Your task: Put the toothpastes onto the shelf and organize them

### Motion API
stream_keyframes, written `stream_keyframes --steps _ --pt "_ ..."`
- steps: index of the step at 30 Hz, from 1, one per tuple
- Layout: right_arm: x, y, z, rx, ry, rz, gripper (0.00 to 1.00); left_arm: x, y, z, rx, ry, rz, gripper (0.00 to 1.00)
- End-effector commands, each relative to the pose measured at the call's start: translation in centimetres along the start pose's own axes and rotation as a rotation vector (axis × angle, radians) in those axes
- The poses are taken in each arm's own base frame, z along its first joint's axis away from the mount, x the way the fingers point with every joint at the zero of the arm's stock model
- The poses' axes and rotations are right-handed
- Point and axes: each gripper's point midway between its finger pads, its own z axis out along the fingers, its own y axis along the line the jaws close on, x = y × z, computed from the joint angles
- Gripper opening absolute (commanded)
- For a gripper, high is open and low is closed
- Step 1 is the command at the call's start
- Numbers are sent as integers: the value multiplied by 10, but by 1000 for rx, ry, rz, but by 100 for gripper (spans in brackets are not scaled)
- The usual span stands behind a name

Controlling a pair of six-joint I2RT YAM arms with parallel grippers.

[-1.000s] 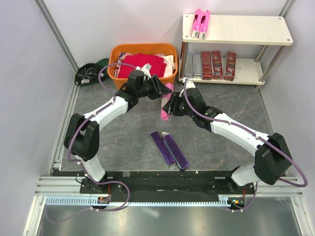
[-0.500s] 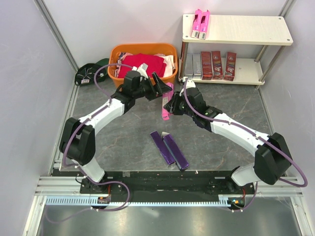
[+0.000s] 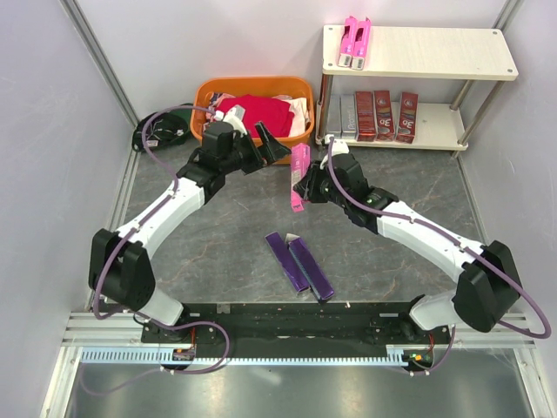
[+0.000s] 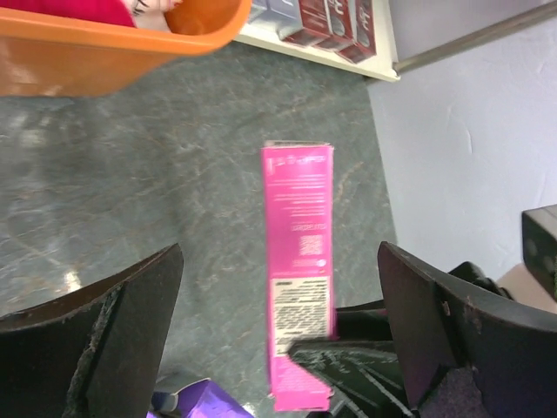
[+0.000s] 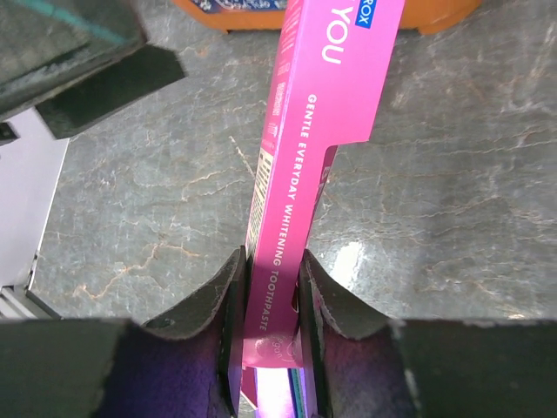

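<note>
My right gripper (image 3: 305,185) (image 5: 271,266) is shut on the lower end of a hot pink toothpaste box (image 3: 299,174) (image 5: 324,122), held above the floor in front of the basket. My left gripper (image 3: 266,144) (image 4: 278,252) stands wide open to the left of that box (image 4: 298,252), apart from it. Two dark purple toothpastes (image 3: 298,266) lie side by side on the floor nearer the arm bases. The shelf (image 3: 435,54) stands at the back right. Two pink boxes (image 3: 354,42) lie on its top board; silver-grey (image 3: 341,115) and dark red boxes (image 3: 383,115) stand on the lower one.
An orange basket (image 3: 252,82) holding a red cloth (image 3: 257,113) sits at the back, left of the shelf, just behind my left gripper. A black bundle (image 3: 161,129) lies by the left wall. Grey walls close in both sides.
My left gripper opened off the pink box and drew back left toward the basket. My right gripper closed on the box and now holds it alone.
</note>
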Motion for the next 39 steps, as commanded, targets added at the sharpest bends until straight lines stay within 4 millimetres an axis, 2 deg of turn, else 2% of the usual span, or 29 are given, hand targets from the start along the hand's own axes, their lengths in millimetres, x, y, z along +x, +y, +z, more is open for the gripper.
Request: stream_keyframes --steps 1,6,13,16,17,19,20,22,25,27,29,30,32,33,34,35,39 --pt "-58 23 -25 -36 -153 -32 22 -27 -8 -27 -31 -105 104 100" --pt "-82 25 -41 -19 -201 -54 22 -37 -6 -37 -70 -152 142 100" --pt "-120 38 -59 -24 -275 -97 22 -32 3 -33 -94 -132 149 100" --pt "-145 41 -67 -14 -325 -115 22 -27 7 -28 -95 -108 146 100" --pt "-159 45 -71 -17 -354 -114 22 -26 7 -27 -93 -101 144 100" --pt "-178 41 -76 -4 -388 -113 22 -24 7 -26 -90 -93 143 100" --pt "-192 45 -82 -11 -417 -112 22 -21 9 -23 -89 -79 139 100" --pt "-211 40 -88 2 -458 -105 22 -19 11 -21 -88 -69 137 100" --pt "-252 41 -108 7 -551 -108 22 -15 12 -17 -84 -50 134 100" --pt "-270 29 -112 44 -586 -115 22 -12 13 -15 -83 -39 130 100" --pt "-291 27 -118 55 -628 -124 22 -10 15 -14 -83 -32 129 100" --pt "-302 16 -121 83 -647 -133 22 -9 16 -13 -84 -25 127 100" --pt "-320 8 -121 107 -671 -140 23 -6 15 -11 -71 -8 126 100" --pt "-330 -6 -124 137 -690 -134 23 -3 17 -8 -73 7 123 100" --pt "-342 -2 -130 110 -710 -139 23 -3 15 -7 -65 10 124 100" --pt "-346 -10 -119 116 -697 -137 23 -1 15 -7 -59 19 121 100" --pt "-379 -32 -113 141 -724 -144 23 2 15 -4 -53 33 114 100"
